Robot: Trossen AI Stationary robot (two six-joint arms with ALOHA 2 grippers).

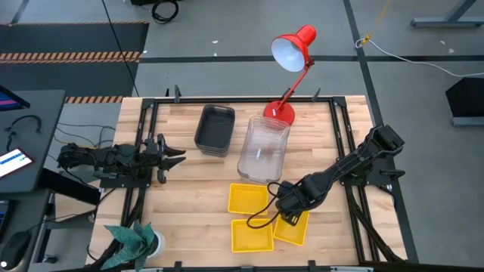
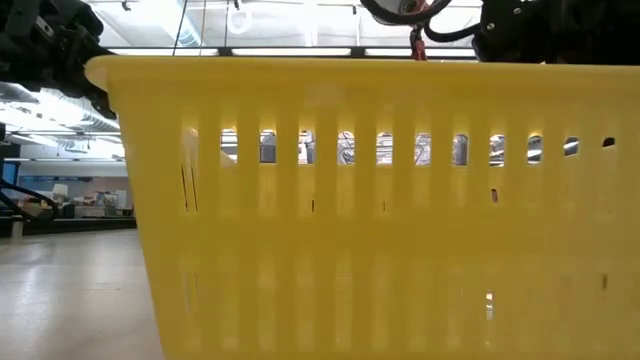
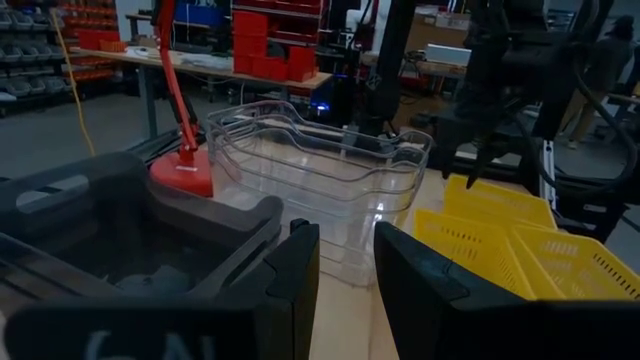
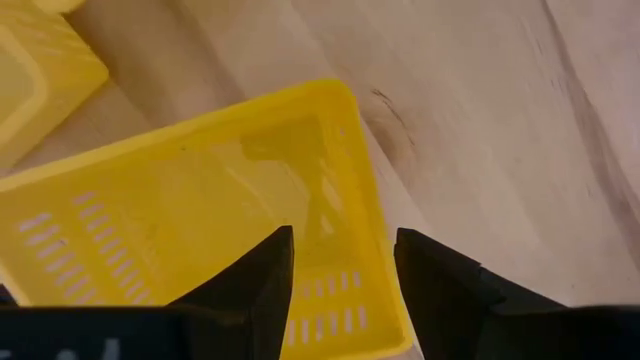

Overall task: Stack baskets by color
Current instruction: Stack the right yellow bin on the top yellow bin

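Observation:
Three yellow baskets lie on the table near its front edge: one (image 1: 248,198), one (image 1: 251,236) and one (image 1: 296,229) on the right. My right gripper (image 1: 286,208) points down over the right one (image 4: 180,210), open, its fingers on either side of a side wall (image 4: 372,230); I cannot tell whether they touch it. Dark grey baskets (image 1: 214,130) and clear baskets (image 1: 265,149) stand stacked at the middle far side. My left gripper (image 1: 171,157) waits open at the table's left, nothing between its fingers (image 3: 345,235).
A red desk lamp (image 1: 291,53) stands with its base (image 1: 278,113) on the far edge, behind the clear baskets. A teal paper plant (image 1: 134,240) sits at the near left corner. In the low view a yellow basket wall (image 2: 350,220) blocks nearly everything.

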